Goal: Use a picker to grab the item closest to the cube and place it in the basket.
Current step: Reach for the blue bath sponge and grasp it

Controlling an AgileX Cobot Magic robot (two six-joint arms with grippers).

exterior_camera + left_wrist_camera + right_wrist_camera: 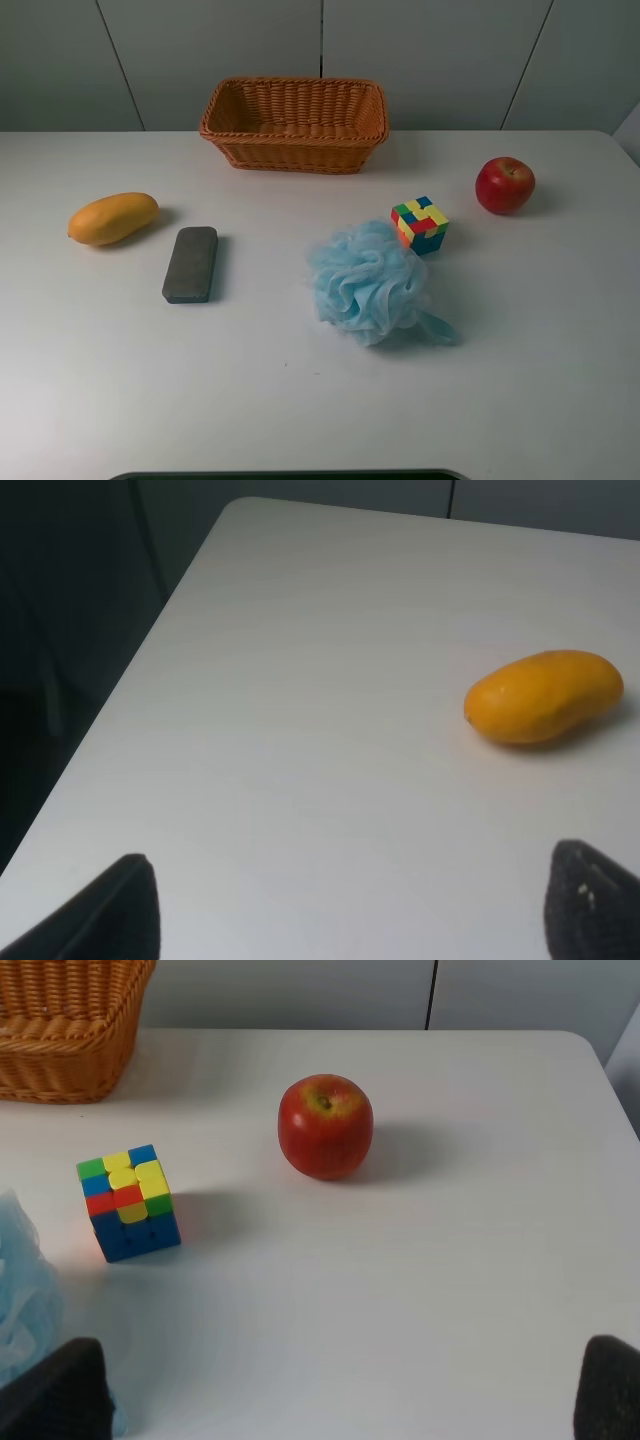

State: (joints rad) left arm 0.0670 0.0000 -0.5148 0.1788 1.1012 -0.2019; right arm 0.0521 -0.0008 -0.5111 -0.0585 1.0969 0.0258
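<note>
A multicoloured cube (420,224) sits right of the table's centre; it also shows in the right wrist view (129,1201). A light blue mesh bath pouf (368,282) lies just in front and left of it, almost touching, and its edge shows in the right wrist view (22,1295). The wicker basket (222,108) stands empty at the back centre, with a corner in the right wrist view (60,1060). My left gripper (350,920) is open above the table's left part. My right gripper (340,1395) is open, short of the cube. Neither arm shows in the exterior high view.
A red apple (504,185) sits to the right of the cube and shows in the right wrist view (325,1126). A yellow mango (113,218) lies far left, also in the left wrist view (543,696). A grey block (190,263) lies beside it.
</note>
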